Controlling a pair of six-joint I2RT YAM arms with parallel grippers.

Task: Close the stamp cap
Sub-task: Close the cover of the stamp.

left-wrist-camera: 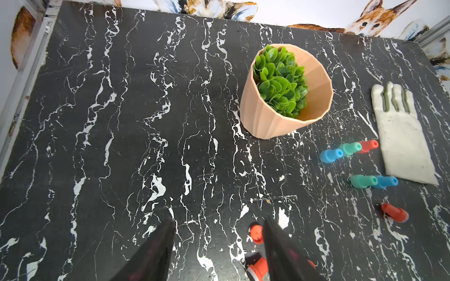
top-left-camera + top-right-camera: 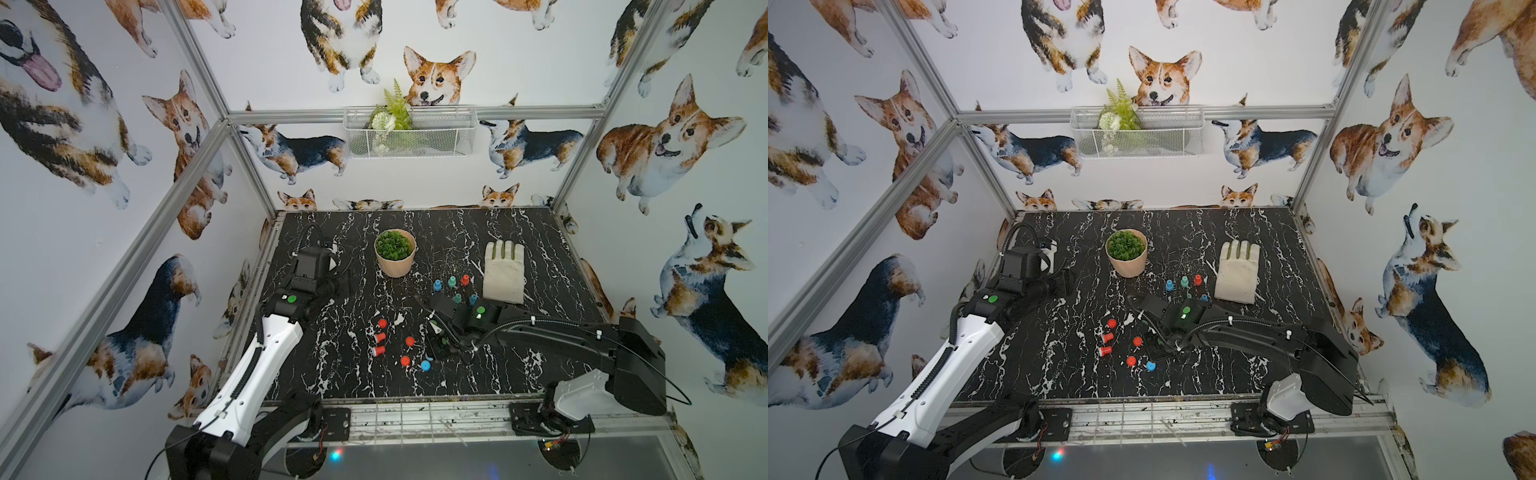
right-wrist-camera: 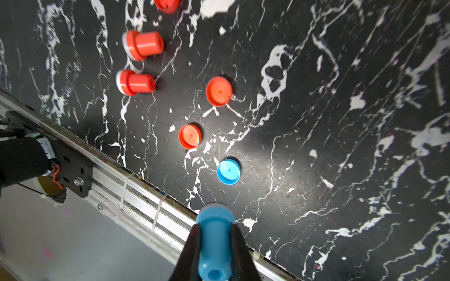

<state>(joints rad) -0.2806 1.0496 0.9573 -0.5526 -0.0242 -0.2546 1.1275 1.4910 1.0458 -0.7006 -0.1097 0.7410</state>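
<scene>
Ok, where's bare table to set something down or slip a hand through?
Free: the broad stretch between the left rail and the plant pot; also right of the blue cap, under the right arm. Crowded: red stamps and caps front-centre, capped stamps beside the glove.

Black bench (image 2: 324, 374), veined in white. Toward twelve o'clock, upright: peach pot (image 2: 395, 259) of green leaves. Toward two o'clock, flat, fingers pointing to twelve: pale glove (image 2: 503, 272). Just beside it, at its nine o'clock, standing in a row: far blue stamp (image 2: 437, 285), far teal stamp (image 2: 451, 281), upright red stamp (image 2: 465, 280). Close behind that row, toward six: near teal stamp (image 2: 457, 298), near blue stamp (image 2: 473, 299). Toward seven o'clock, on their sides: tipped red stamp (image 2: 379, 337), second tipped red stamp (image 2: 378, 351), with a red piece (image 2: 382, 323) at their twelve, cap or stamp unclear. Toward six o'clock, apart from one another: red cap (image 2: 409, 341), second red cap (image 2: 405, 360), blue cap (image 2: 425, 365).
</scene>
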